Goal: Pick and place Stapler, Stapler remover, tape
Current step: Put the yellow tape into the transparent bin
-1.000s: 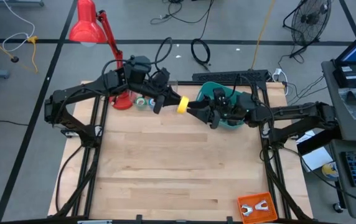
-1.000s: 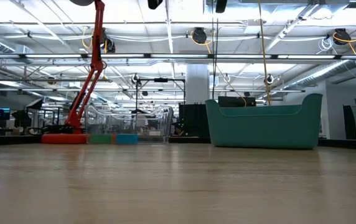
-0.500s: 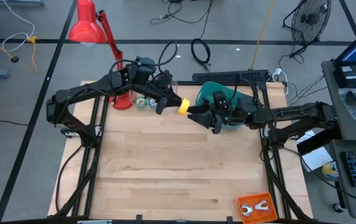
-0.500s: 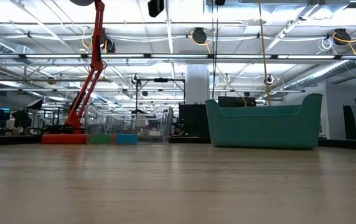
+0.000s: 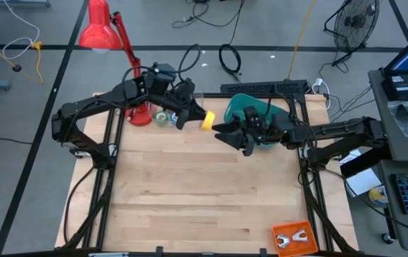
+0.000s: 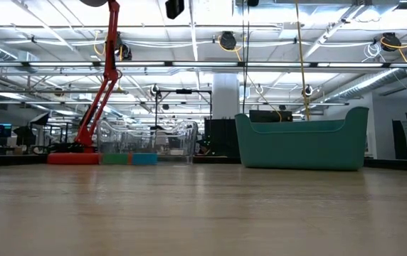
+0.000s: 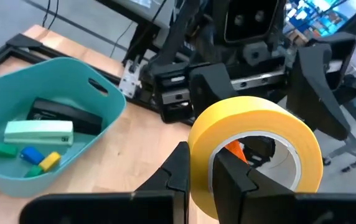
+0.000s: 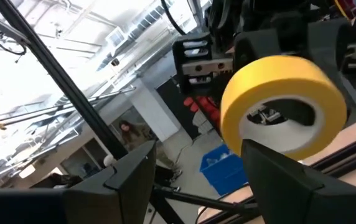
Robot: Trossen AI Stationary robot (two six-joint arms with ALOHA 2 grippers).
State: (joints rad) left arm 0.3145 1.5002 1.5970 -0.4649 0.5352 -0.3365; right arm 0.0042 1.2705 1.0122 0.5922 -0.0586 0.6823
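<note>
Above the back of the table (image 5: 190,185), my left gripper (image 5: 198,118) is clamped on the yellow tape roll (image 5: 207,121), pinching its wall with one finger inside the ring and one outside. My left wrist view shows that grip plainly: the yellow band sits upright between my two dark fingers (image 7: 179,167), and its pale inner face is turned toward my other arm.

My right gripper (image 5: 222,133) hangs just beside the roll, on the side toward the teal bin (image 5: 234,106), with its fingers part open and nothing between them. From the right wrist view the roll (image 8: 282,106) floats ahead of those parted fingers (image 8: 128,180), near but not touching as far as I can make out.

Inside the teal bin (image 7: 72,68), the black stapler (image 7: 63,115) lies along the bottom with a pale green bar (image 7: 38,131) leaning against it, and small green, blue and yellow blocks (image 7: 32,155) sit beside them.

Behind my left arm, by the base of the red desk lamp (image 5: 108,32), I can see other small rolls (image 5: 165,118) on the table, one green and one blue. An orange tray (image 5: 292,238) lies at the near right corner of the table, well apart from both grippers.
</note>
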